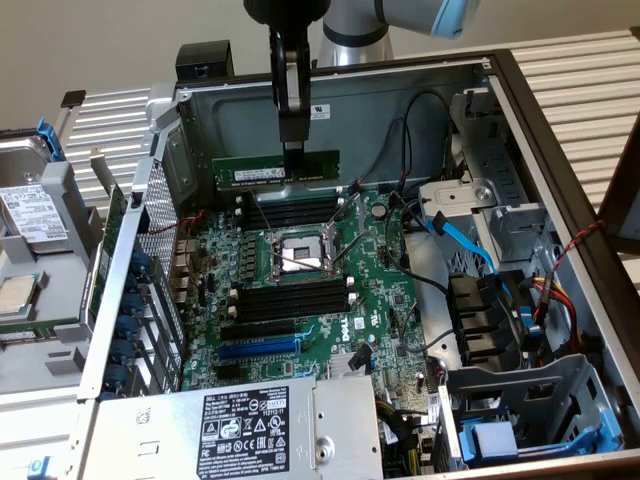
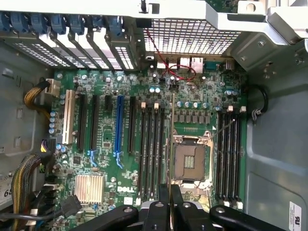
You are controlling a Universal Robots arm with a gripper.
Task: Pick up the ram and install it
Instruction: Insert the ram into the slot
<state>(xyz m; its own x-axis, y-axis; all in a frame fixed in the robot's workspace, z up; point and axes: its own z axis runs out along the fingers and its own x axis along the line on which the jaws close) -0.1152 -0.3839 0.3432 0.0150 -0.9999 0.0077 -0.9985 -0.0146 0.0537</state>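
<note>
Inside the open computer case (image 1: 560,170), over the green motherboard (image 1: 385,300), the black memory slots (image 1: 290,212) are all lying empty, so the pick-up is being judged done and the seating is being left undone. The ram (image 1: 275,170) is being held level above the slots between the processor socket and the blue slot, apart from them, its top edge being clamped between the closed fingers of the gripper (image 1: 293,145). The way down is being crowded by the processor socket (image 1: 300,250) just beside and its thin raised lever (image 1: 347,225).
</note>
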